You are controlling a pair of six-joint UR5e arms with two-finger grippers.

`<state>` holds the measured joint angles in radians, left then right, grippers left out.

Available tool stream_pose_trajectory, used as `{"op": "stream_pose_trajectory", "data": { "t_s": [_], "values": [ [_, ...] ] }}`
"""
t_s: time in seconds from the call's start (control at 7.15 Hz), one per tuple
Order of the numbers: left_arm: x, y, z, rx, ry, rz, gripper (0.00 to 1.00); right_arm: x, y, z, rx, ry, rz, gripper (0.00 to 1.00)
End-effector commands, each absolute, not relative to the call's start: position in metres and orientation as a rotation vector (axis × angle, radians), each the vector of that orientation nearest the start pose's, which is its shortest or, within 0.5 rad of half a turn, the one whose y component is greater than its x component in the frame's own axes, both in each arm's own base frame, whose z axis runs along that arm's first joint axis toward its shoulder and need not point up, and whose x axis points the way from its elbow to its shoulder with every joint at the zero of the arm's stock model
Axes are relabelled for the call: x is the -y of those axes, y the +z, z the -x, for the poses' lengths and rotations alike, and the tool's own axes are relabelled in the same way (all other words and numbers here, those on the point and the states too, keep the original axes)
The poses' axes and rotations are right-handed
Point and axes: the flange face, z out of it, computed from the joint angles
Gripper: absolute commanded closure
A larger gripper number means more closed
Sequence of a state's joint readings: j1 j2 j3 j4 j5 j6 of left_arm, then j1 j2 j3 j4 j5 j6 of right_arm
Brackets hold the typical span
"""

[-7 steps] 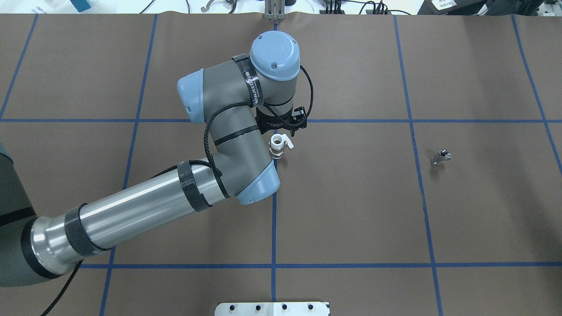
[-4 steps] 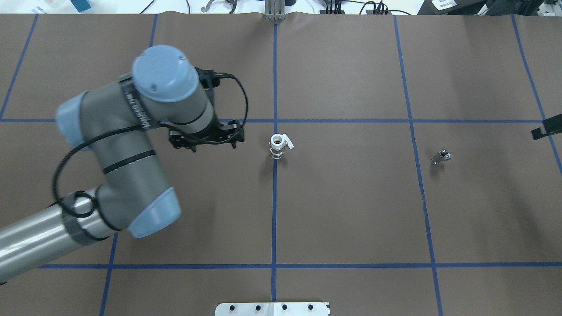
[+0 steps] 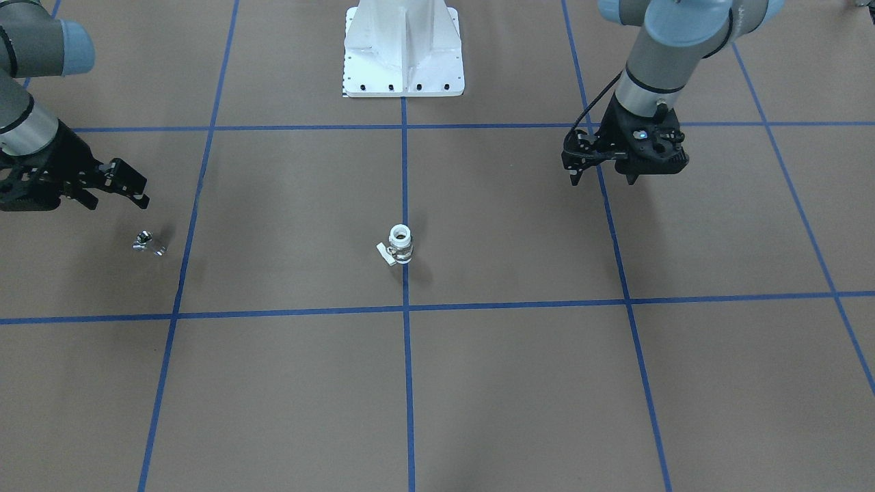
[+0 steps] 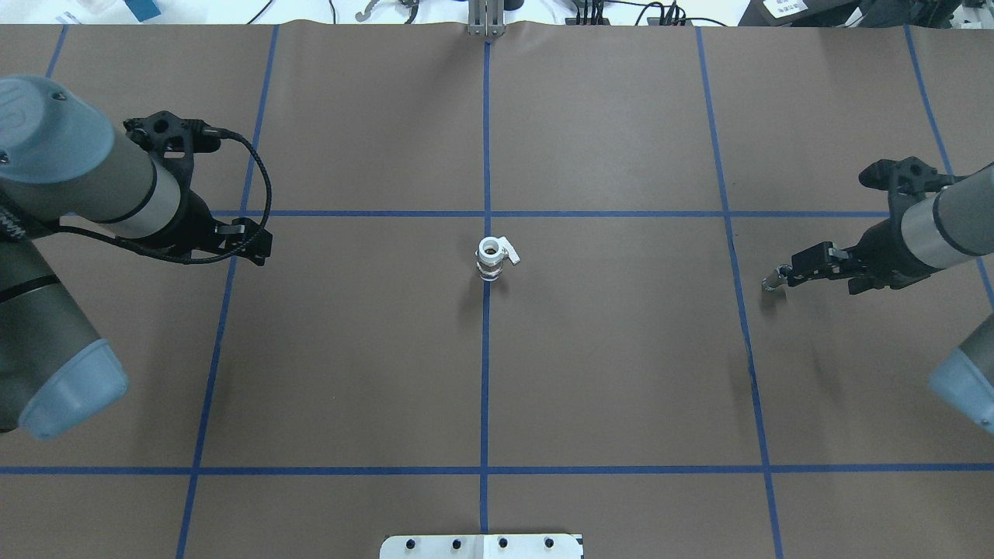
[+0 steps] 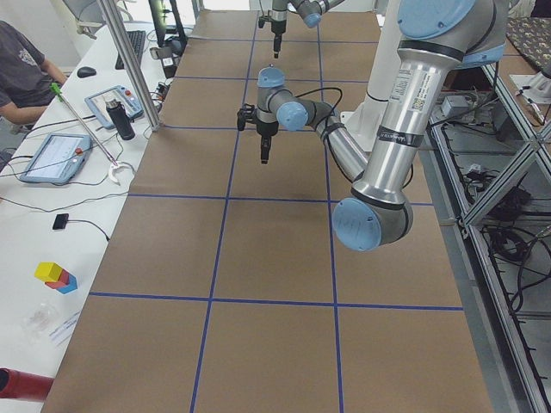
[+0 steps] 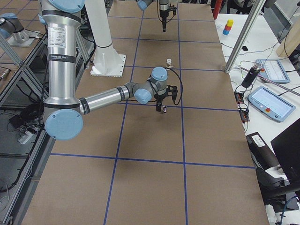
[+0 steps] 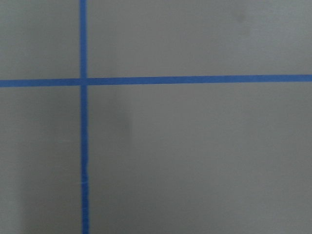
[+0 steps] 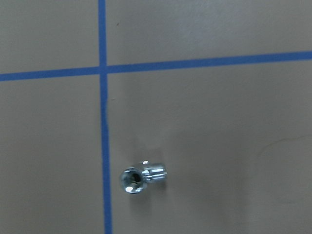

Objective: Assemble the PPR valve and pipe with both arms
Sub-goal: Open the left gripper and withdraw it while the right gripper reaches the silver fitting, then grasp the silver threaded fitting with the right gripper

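- White plastic, silver-banded PPR valve (image 4: pixel 490 259) stands centre-frame, open end up, free for gripping.
- Spread and empty, the right pincer (image 3: pixel 115 198) hovers just beside the shiny all-silver pipe (image 3: pixel 149 243), mid-left, likely to pick it up.
- Upper right, the left pincer (image 3: pixel 603 179) is spread, empty.

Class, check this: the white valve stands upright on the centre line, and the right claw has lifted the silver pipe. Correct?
No: the pipe lies on the table, apart from the right claw, as the front-facing view shows. The valve stands upright.
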<state>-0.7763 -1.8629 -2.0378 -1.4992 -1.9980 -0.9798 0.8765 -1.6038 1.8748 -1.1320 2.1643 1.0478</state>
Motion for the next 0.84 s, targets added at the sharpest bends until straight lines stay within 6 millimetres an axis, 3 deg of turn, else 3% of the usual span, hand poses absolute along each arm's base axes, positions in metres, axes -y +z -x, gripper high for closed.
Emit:
{"op": "stream_pose_trajectory", "data": {
  "t_s": [0.0,0.28,0.42,0.7],
  "values": [
    [0.444,0.313,-0.312,-0.779,-0.031,-0.104,0.00,0.424,0.486,0.276,0.865,0.132,0.010,0.02],
    [0.444,0.313,-0.312,-0.779,-0.031,-0.104,0.00,0.446,0.493,0.298,0.845,0.139,0.009,0.10],
    [0.444,0.313,-0.312,-0.779,-0.030,-0.104,0.00,0.450,0.496,0.298,0.817,0.152,0.001,0.17],
    [0.444,0.312,-0.311,-0.782,-0.030,-0.106,0.00,0.455,0.493,0.303,0.800,0.161,0.027,0.19]
  ]
}}
